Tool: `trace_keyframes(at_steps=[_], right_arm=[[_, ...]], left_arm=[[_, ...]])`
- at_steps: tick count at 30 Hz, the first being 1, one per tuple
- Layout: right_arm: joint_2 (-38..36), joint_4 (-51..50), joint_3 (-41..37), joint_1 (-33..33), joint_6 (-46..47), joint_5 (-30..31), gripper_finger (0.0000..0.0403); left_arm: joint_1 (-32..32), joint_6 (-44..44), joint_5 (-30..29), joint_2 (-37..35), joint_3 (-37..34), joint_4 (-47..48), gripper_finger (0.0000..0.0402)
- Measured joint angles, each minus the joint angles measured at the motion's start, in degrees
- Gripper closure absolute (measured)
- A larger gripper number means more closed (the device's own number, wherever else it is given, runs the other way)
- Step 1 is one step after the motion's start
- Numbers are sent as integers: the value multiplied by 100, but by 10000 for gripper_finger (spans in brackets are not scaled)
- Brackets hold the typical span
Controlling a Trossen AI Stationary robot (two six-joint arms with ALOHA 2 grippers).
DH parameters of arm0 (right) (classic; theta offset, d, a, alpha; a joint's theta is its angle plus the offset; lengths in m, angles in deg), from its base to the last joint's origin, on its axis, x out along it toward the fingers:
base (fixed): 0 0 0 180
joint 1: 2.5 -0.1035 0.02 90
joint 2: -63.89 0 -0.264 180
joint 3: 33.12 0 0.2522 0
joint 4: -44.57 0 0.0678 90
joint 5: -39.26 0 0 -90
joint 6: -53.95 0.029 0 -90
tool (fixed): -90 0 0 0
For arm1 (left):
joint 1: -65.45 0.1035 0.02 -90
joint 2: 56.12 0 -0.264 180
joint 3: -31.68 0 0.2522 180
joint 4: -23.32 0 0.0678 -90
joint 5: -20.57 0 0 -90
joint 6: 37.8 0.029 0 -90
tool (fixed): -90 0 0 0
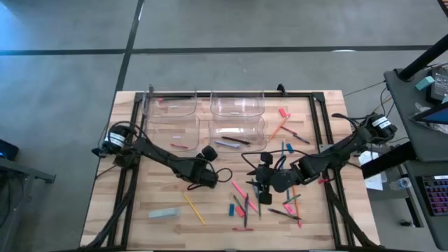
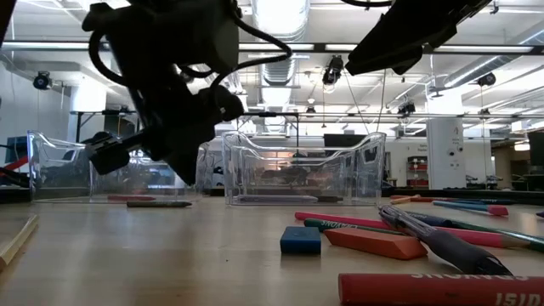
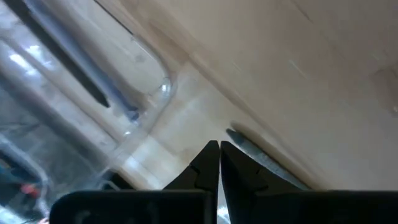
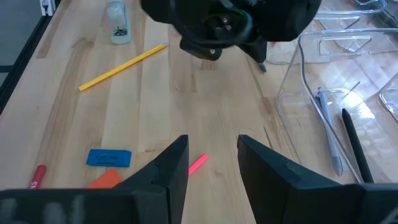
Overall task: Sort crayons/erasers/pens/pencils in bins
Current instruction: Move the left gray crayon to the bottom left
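Four clear bins stand at the table's far side. The near right bin (image 1: 238,133) holds a grey pen (image 4: 329,130) and a black pen (image 4: 354,143). My left gripper (image 3: 219,146) is shut with nothing showing between its fingers. It slants down beside that bin's near left corner (image 3: 163,87). A grey streak (image 3: 261,158) lies on the wood by its fingertips; shadow or pen, I cannot tell. My right gripper (image 4: 211,155) hangs open and empty above the table at the left edge of the loose pile of crayons, pens and pencils (image 1: 269,203), over a pink stick's end (image 4: 198,163).
A yellow pencil (image 1: 194,208) and a pale blue block (image 1: 163,213) lie near the front left. A blue eraser (image 4: 109,157) sits by the pile. An orange pencil (image 1: 278,129) and a red eraser (image 1: 283,112) lie right of the bins. The near left bin (image 1: 175,133) holds a red stick.
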Motion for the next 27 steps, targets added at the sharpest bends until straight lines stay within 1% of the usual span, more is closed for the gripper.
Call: trace_keyframes(at_steps=[7,14,17,27], right_arm=[[0,2,0,0,-9,0,275],[0,24,0,0,-16,0,275],[0,26,0,0,-17,0,275],[0,37,0,0,-20,0,275]], left_arm=[[133,334,94,0,4,70,401],[206,326,158,0,-4,65,401],[215,194,166,0,-26,54,401],[367,-836,114,0,-275,28,401]])
